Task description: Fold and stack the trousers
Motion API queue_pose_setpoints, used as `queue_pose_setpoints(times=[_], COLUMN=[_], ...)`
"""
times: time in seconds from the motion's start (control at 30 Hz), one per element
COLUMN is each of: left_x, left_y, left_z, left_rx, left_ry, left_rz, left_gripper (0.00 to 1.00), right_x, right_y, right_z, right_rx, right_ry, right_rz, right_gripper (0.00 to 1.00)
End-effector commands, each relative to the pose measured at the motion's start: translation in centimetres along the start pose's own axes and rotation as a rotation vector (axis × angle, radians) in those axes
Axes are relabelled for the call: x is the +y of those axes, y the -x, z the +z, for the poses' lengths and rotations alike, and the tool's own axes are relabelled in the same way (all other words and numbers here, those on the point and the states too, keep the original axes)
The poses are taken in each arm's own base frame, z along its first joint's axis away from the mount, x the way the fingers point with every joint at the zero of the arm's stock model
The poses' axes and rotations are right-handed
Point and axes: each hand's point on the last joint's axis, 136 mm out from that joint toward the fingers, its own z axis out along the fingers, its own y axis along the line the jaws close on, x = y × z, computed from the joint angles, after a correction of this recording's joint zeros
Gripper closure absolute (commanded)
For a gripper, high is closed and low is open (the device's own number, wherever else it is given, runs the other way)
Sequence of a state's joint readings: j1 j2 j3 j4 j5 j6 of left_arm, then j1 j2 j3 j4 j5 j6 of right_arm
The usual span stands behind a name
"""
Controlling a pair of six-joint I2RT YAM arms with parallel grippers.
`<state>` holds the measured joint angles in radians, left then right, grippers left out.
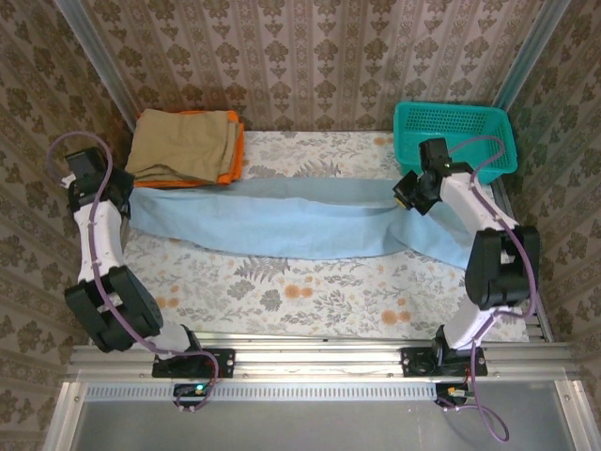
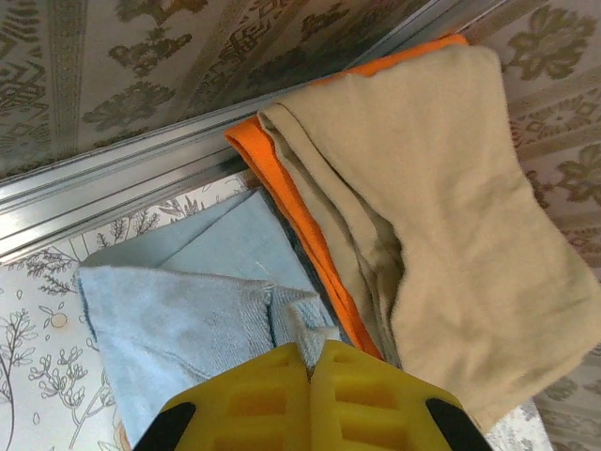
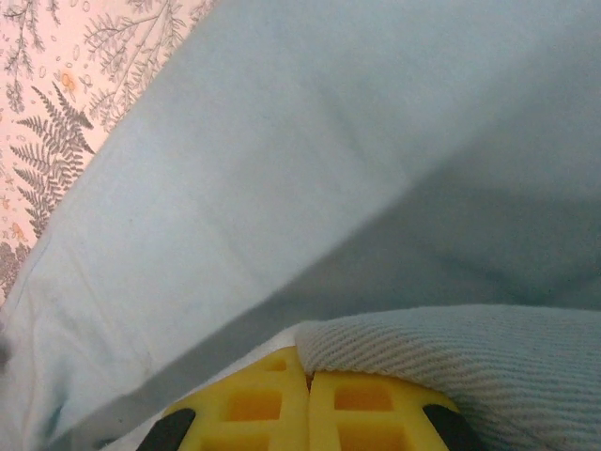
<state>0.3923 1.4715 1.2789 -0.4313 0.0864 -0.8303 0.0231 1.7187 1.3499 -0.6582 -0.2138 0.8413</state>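
Currently both arms are gripping the trousers at opposite ends. The pale blue cloth is lying stretched across the middle of the top frame, from the left side of the table to the right; its upper left end is butting against the stack of tan cloth on orange cloth; a teal basket is sitting at upper right, behind the right arm.

Left gripper: yellow fingers are pressing together at the bottom of the wrist frame, pinching a corner of the trousers just beside the orange edge.

Right gripper: fingers are likewise pressing flat on each other, with a ribbed blue edge draping over them; the view is very close, so I am reading this as a pinch on the trousers, probably at a hem or waistband.

Step in hand, by my judgement: holding the garment by both ends ahead of a fold; stacking is not yet done.

Next move is calling for both grippers letting go, then the right one closing again, without dragging the tan stack.
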Motion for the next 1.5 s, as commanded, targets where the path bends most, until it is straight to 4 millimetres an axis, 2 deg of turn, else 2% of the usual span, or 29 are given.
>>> queue_pose_setpoints(times=[0.0, 0.23, 0.37, 0.57, 0.63, 0.67, 0.7, 0.73, 0.8, 0.83, 0.93, 1.0, 1.07, 1.17, 1.23, 1.3, 1.4, 1.47], left_x=[-1.3, -1.3, -2.5, -4.1, -4.3, -4.3, -4.3, -4.1, -4.2, -4.5, -6.1, -7.4, -8.6, -8.7, -7.5, -5.8, -4.2, -3.9], left_y=[3.0, 2.7, 2.4, 0.7, 0.2, 0.1, -0.2, -0.4, -0.4, -0.2, 0.5, 0.4, -0.4, -3.3, -6.3, -9.2, -13.2, -14.9], left_z=[0.2, 4.7, 7.1, 11.2, 12.3, 12.7, 13.1, 13.2, 13.1, 12.8, 10.6, 8.8, 6.7, 3.6, 2.4, 2.3, 3.4, 4.3], left_rx=[-0.097, -0.045, -0.022, 0.044, 0.057, 0.064, 0.075, 0.082, 0.076, 0.065, 0.043, 0.044, 0.063, 0.079, 0.089, 0.112, 0.178, 0.213], left_ry=[-0.002, 0.021, 0.034, 0.030, 0.030, 0.032, 0.037, 0.046, 0.035, 0.021, -0.033, -0.080, -0.120, -0.142, -0.151, -0.150, -0.181, -0.207], left_rz=[0.053, 0.057, 0.096, 0.152, 0.166, 0.176, 0.186, 0.192, 0.194, 0.198, 0.209, 0.230, 0.255, 0.302, 0.321, 0.332, 0.341, 0.359], left_gripper=[1.00, 1.00, 1.00, 1.00, 1.00, 1.00, 0.93, 0.78, 0.73, 0.65, 0.58, 0.49, 0.46, 0.42, 0.42, 0.43, 0.44, 0.47], right_x=[2.6, 3.6, 3.7, 3.7, 3.7, 3.7, 3.8, 4.1, 5.0, 5.5, 6.8, 7.4, 7.9, 8.3, 9.0, 9.7, 11.4, 12.4], right_y=[2.6, 4.4, 5.6, 6.6, 7.0, 7.0, 7.1, 6.9, 6.9, 6.9, 6.7, 5.8, 4.5, 1.4, -1.7, -4.6, -8.6, -10.3], right_z=[0.3, 4.0, 5.6, 7.8, 7.7, 7.7, 7.6, 7.4, 6.5, 5.8, 3.2, 1.8, 0.9, 0.6, 1.7, 3.3, 6.5, 8.3], right_rx=[-0.035, 0.037, 0.050, 0.082, 0.070, 0.069, 0.071, 0.075, 0.071, 0.063, 0.030, 0.011, 0.003, 0.012, 0.033, 0.062, 0.125, 0.152], right_ry=[0.052, 0.028, 0.025, 0.028, 0.025, 0.024, 0.037, 0.051, 0.090, 0.108, 0.152, 0.169, 0.181, 0.173, 0.164, 0.132, 0.122, 0.103], right_rz=[-0.065, -0.101, -0.089, -0.071, -0.068, -0.066, -0.065, -0.065, -0.076, -0.082, -0.099, -0.118, -0.153, -0.221, -0.298, -0.372, -0.455, -0.510], right_gripper=[0.99, 0.96, 0.92, 0.86, 0.79, 0.69, 0.64, 0.62, 0.59, 0.59, 0.59, 0.58, 0.57, 0.57, 0.57, 0.60, 0.67, 0.75])
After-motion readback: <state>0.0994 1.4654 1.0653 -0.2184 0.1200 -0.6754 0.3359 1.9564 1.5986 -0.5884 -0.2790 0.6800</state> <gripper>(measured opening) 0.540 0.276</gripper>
